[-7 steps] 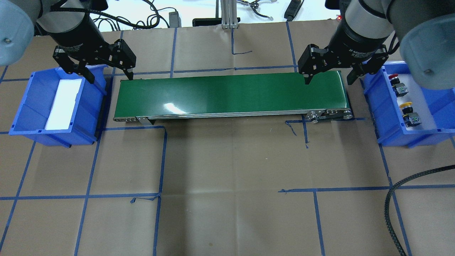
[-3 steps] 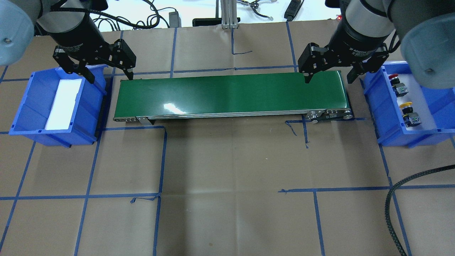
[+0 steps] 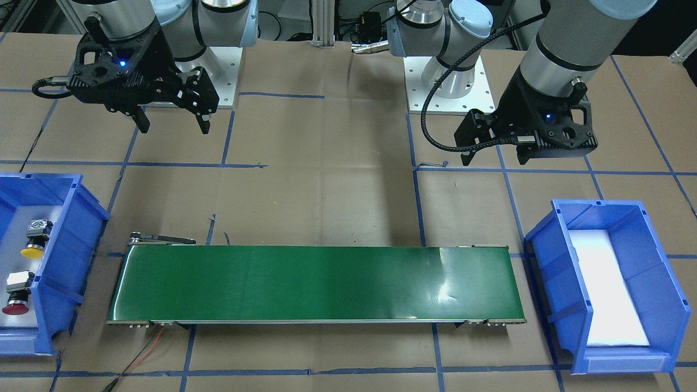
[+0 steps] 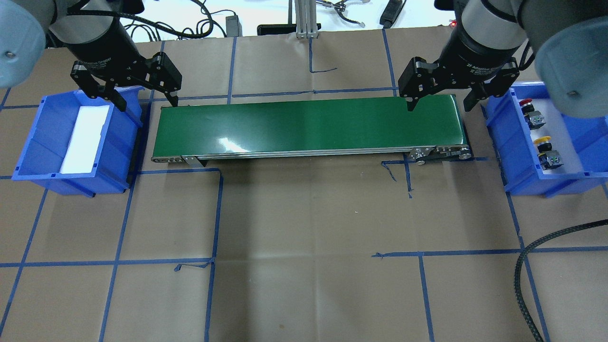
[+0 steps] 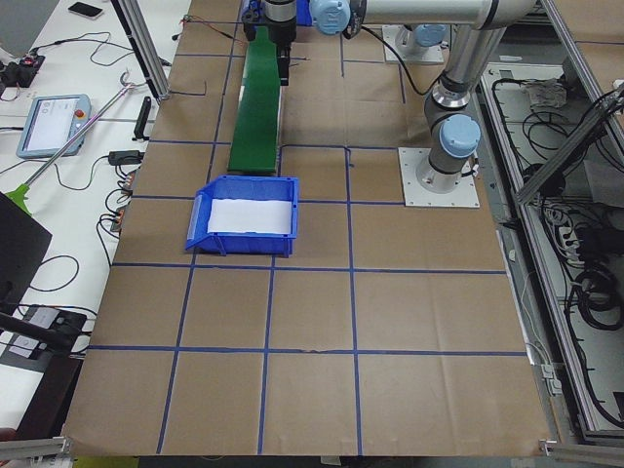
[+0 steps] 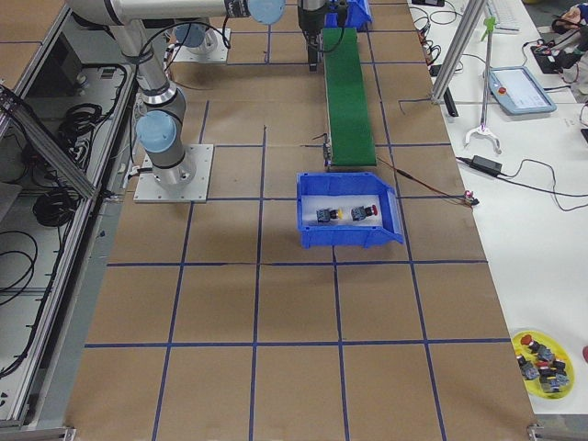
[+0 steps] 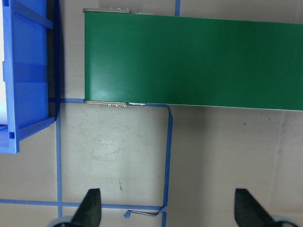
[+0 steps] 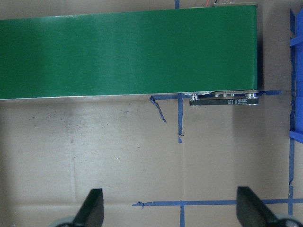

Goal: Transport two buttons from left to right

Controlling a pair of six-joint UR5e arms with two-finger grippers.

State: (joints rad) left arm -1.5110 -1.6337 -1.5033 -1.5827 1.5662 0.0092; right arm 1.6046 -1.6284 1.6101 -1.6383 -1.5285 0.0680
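The left tool (image 4: 147,103) hangs raised above the table (image 4: 304,213) with its fingers spread wide and nothing between them; its wrist view looks straight down on the left end of the green conveyor belt (image 4: 308,122) and one edge of the left bin (image 4: 29,142). The right tool (image 4: 440,107) hangs the same way above the belt's right end, fingers apart and holding nothing. In the front-facing view both tools sit on the robot's side of the belt, well clear of its surface. The belt lies lengthwise between the two blue bins and its surface is bare. The left bin holds only a white pad (image 4: 85,137). Both buttons lie in the right bin (image 4: 496,140), on its white liner, each on its side with the cap pointing away from the robot and the grey contact block toward it. The red button (image 4: 528,105) lies at the far end of the bin, and the yellow button (image 4: 543,142) lies nearer the robot, apart from the red one. Neither tool touches either button. The table is covered in brown paper marked with a grid of blue tape (image 4: 216,213), and a black braided cable (image 4: 522,278) curls across its near right corner.
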